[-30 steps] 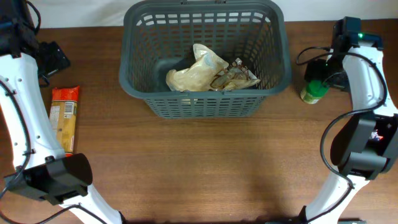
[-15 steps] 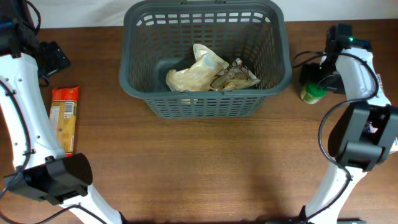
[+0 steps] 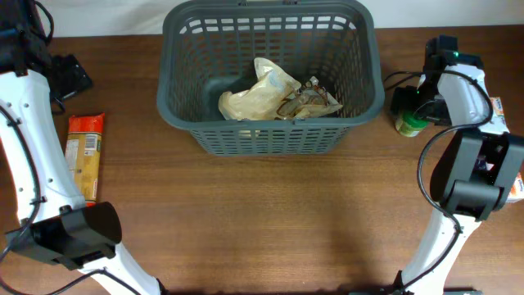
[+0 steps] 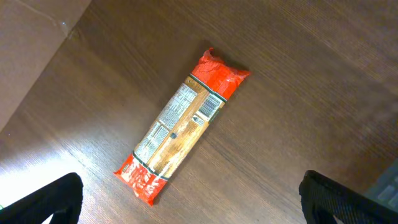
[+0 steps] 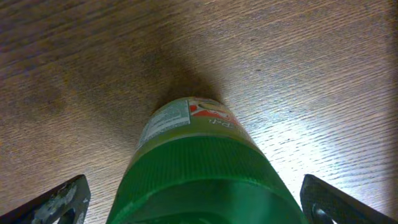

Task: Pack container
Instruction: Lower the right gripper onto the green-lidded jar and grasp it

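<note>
Right of the basket (image 3: 270,139), the right tool (image 5: 194,198) stands apart around the green-capped jar (image 5: 199,149), ready to clamp it for packing. The left tool (image 4: 193,199), also apart, hangs over a packet (image 4: 183,124).

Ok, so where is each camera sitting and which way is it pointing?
Overhead: above the table, facing straight down at the basket; left arm and right arm show.
Left wrist: on the left arm, facing down at the packet; jaws' tips at the bottom corners.
Right wrist: close over the jar's green cap, facing down; jaws' tips at the bottom corners.
Shared: overhead also shows the packet and the jar.
</note>
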